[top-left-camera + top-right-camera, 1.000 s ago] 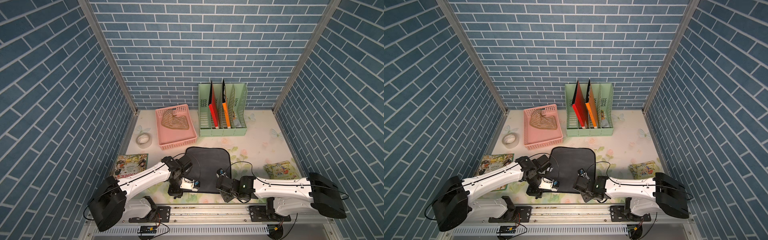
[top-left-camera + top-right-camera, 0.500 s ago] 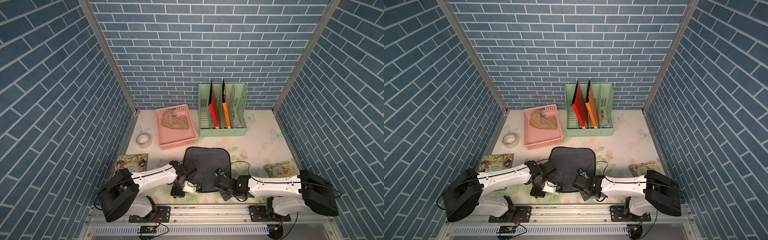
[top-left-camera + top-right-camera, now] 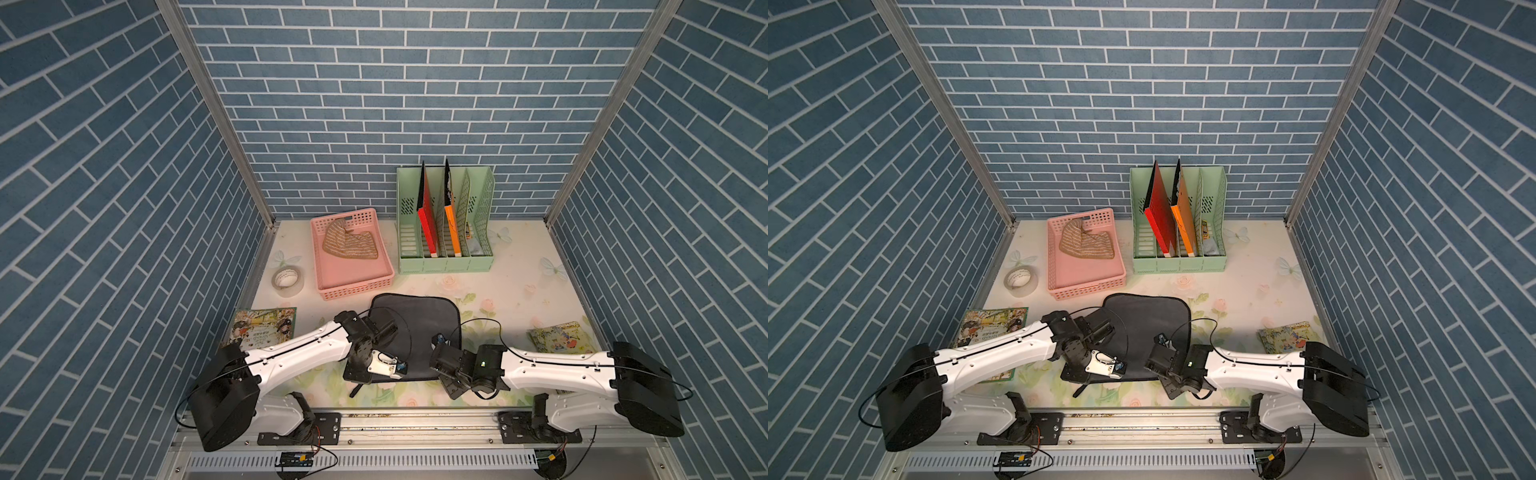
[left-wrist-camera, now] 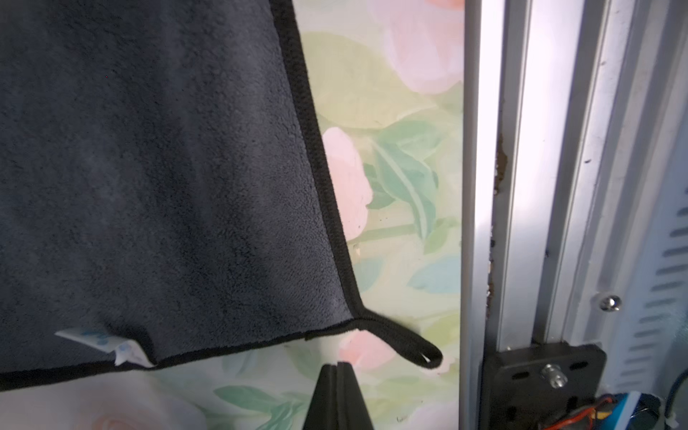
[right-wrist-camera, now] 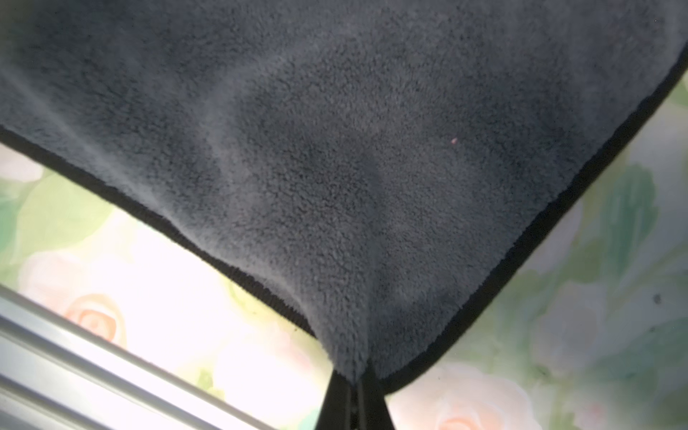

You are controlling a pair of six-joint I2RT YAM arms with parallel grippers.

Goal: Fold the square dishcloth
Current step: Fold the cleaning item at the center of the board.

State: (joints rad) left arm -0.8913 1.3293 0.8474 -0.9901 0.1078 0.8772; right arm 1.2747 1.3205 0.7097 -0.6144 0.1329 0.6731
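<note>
The pink basket [image 3: 357, 289] sits just behind the dishcloth [image 3: 419, 324] and the rail [image 3: 415, 419] runs near its front edge, while bare table [image 3: 511, 291] lies open to its right.

We see the dishcloth [image 3: 419, 328], dark grey fleece with black stitched edging, spread open and unfolded on the floral table [image 3: 519, 286], front centre. One near corner has a black hanging loop [image 4: 413, 344] with a white label [image 4: 108, 342] close by. The other near corner is puckered.

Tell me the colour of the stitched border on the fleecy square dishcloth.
Black border on dark grey dishcloth; clearest in the left wrist view.
</note>
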